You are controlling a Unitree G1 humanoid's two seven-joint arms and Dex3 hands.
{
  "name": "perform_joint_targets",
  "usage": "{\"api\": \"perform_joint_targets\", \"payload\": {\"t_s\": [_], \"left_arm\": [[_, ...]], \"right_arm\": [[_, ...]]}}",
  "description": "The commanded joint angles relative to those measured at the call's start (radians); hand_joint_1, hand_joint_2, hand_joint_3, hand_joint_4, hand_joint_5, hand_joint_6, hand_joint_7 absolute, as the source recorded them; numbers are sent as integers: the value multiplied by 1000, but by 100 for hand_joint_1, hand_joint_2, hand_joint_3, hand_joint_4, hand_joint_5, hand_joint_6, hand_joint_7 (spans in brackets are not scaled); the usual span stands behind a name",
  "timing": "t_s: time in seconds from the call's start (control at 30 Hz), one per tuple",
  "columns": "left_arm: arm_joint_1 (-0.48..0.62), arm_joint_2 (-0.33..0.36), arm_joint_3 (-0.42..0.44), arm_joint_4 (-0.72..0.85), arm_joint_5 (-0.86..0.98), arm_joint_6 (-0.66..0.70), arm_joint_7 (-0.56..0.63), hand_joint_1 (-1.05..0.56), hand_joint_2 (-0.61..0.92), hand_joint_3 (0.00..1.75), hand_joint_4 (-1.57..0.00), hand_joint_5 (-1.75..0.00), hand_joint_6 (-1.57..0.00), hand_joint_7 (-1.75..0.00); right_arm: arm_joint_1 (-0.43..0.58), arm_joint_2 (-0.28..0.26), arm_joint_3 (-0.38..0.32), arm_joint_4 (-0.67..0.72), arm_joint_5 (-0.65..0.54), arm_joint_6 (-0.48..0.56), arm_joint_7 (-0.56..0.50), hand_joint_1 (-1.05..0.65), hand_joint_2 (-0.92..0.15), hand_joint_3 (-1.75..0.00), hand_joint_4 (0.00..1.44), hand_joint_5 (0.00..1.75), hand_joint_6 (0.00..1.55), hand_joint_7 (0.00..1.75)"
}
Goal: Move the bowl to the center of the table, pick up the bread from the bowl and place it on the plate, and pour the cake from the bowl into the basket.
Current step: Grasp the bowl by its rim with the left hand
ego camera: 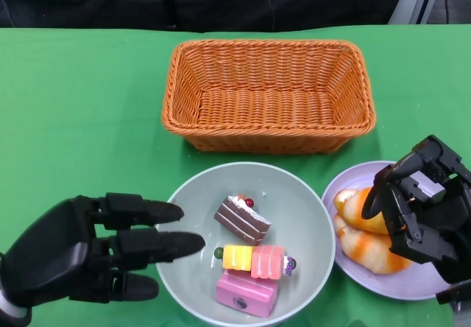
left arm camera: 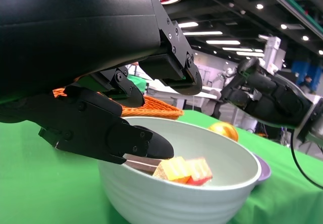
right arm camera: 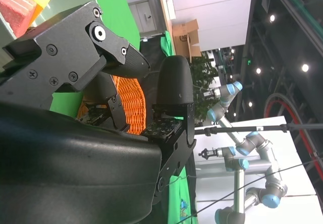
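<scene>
The pale green bowl (ego camera: pixel 294 194) sits at the near middle of the table, holding a chocolate cake slice (ego camera: pixel 243 219), a yellow and pink piece (ego camera: pixel 254 259) and a pink cake (ego camera: pixel 246 292). Bread (ego camera: pixel 360 231) lies on the lavender plate (ego camera: pixel 360 174) just right of the bowl. My right hand (ego camera: pixel 423 202) hovers over the plate and the bread, fingers curled nearly shut, holding nothing. My left hand (ego camera: pixel 88 250) is open at the bowl's left side, fingertips reaching its rim. In the left wrist view those fingers (left arm camera: pixel 101 128) lie by the bowl (left arm camera: pixel 166 199).
An orange wicker basket (ego camera: pixel 268 95) stands with nothing in it behind the bowl, close to its far rim. Green cloth covers the table on both sides of the basket. The plate sits near the table's right front corner.
</scene>
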Motion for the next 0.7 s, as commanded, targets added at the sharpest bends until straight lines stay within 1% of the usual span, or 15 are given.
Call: {"api": "perform_joint_targets", "payload": {"t_s": [0.03,0.1,0.2,0.3,0.37,0.43,0.5,0.7], "left_arm": [[-6,70,-98,-36,108,66,187,-36,92,21,-73,-3,-67,-2],[-11,110,-184,-52,171,129,330,-36,92,22,-73,-3,-67,-2],[-33,187,-351,-90,279,255,525,-37,92,24,-74,-3,-67,-1],[-62,243,-498,-101,337,372,672,-39,92,24,-75,-3,-68,-2],[-82,266,-579,-94,346,428,736,-39,92,22,-76,-3,-70,-2],[-99,284,-643,-87,339,469,770,-39,92,21,-76,-3,-70,-2],[-110,295,-692,-86,323,507,778,-40,92,20,-76,-3,-68,-1],[-120,309,-773,-99,241,561,710,-41,92,15,-69,0,-61,0]], "right_arm": [[10,4,0,-14,-4,-7,-9,-9,-48,-119,68,174,57,147],[10,6,-1,-14,-5,-7,-8,-9,-48,-119,68,175,56,147],[19,16,7,-37,0,13,-12,-8,-48,-121,68,175,57,148],[24,20,10,-48,1,19,-16,-7,-49,-121,68,174,57,148],[27,23,11,-52,0,19,-19,-7,-48,-121,68,174,58,148],[29,23,14,-53,-5,13,-21,-7,-48,-121,68,174,58,147],[33,24,17,-56,-11,9,-25,-9,-48,-121,68,173,57,146],[38,28,22,-61,-7,4,-26,-9,-48,-119,68,172,58,145]]}}
